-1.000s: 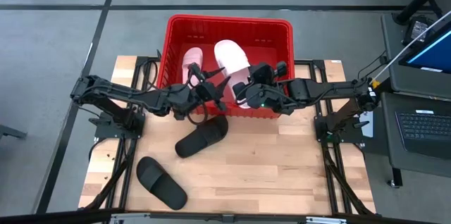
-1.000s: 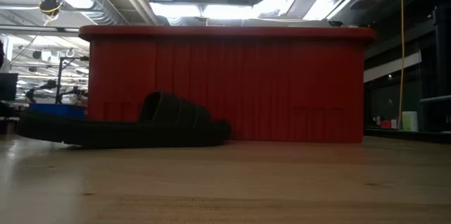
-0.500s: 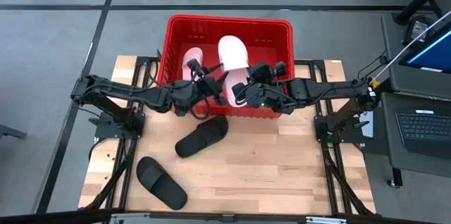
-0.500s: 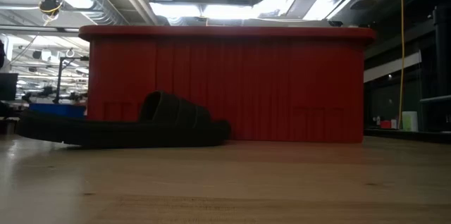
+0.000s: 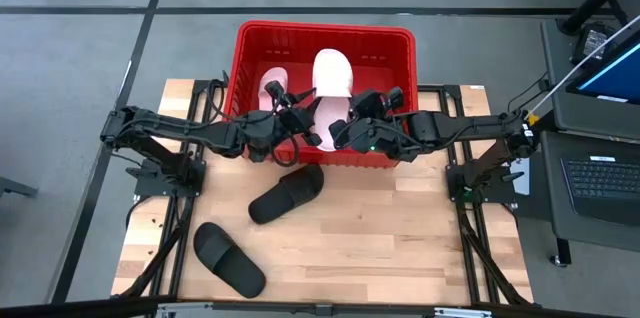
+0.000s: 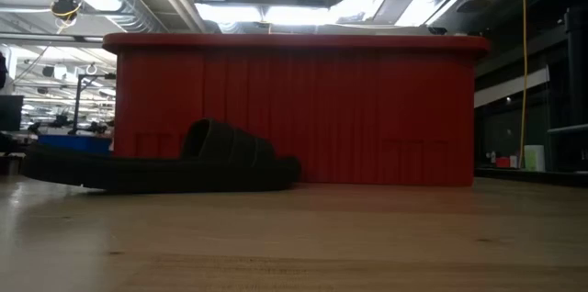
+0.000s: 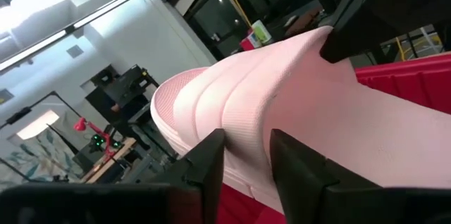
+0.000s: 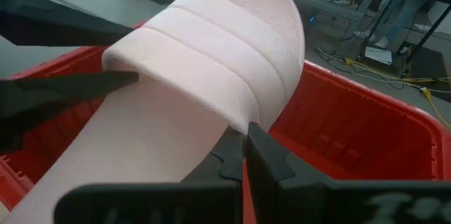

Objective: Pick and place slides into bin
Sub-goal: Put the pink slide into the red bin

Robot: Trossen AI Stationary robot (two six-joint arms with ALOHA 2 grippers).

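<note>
My right gripper [image 5: 345, 130], clamped on the pale pink strapped slide [image 5: 331, 73], is holding it over the red lattice bin [image 5: 325, 33] at upper centre; my left gripper [image 5: 303, 124] is narrowing, its grasp unclear.

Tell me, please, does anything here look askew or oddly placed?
Yes: one pink slide is not lying flat. It hangs tilted over the red bin, pinched at the strap edge by the right gripper, the left gripper beside it. Another pink slide lies in the bin; two black slides remain on the table.
</note>
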